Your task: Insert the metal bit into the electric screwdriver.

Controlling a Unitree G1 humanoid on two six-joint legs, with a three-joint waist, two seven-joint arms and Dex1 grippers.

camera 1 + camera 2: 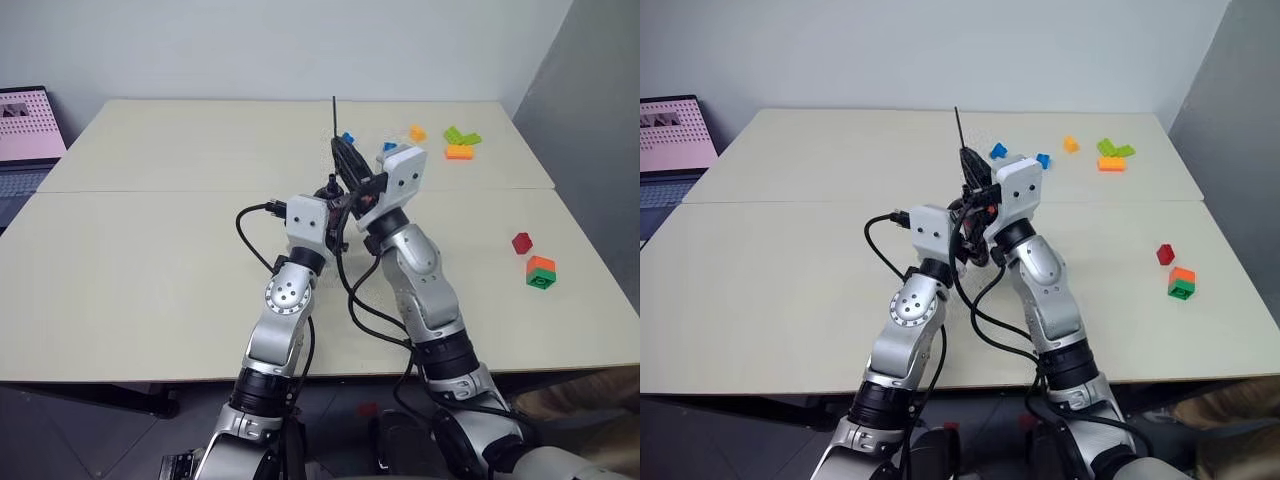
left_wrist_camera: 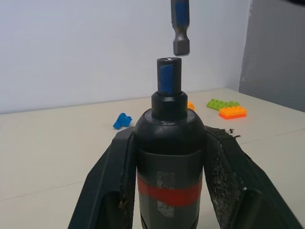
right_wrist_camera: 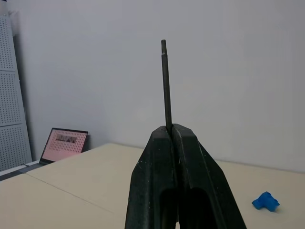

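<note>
My left gripper (image 2: 169, 140) is shut on the electric screwdriver (image 2: 169, 162), a black body with a red band, held upright over the middle of the table (image 1: 150, 250). Its open socket points up. The metal bit's (image 2: 180, 28) thicker end, with a blue band, hangs just above that socket, slightly off to one side and apart from it. My right gripper (image 3: 170, 130) is shut on the bit, whose thin rod (image 3: 166, 81) sticks up out of the closed fingers. In the left eye view the two grippers meet, the right gripper (image 1: 342, 150) above the left gripper (image 1: 330, 197).
Loose toy bricks lie at the far right: a blue brick (image 1: 348, 138), an orange brick (image 1: 417, 132), a green and orange pile (image 1: 461, 143). A red brick (image 1: 521, 242) and a green-orange block (image 1: 541, 272) sit near the right edge. A laptop (image 1: 25, 130) stands far left.
</note>
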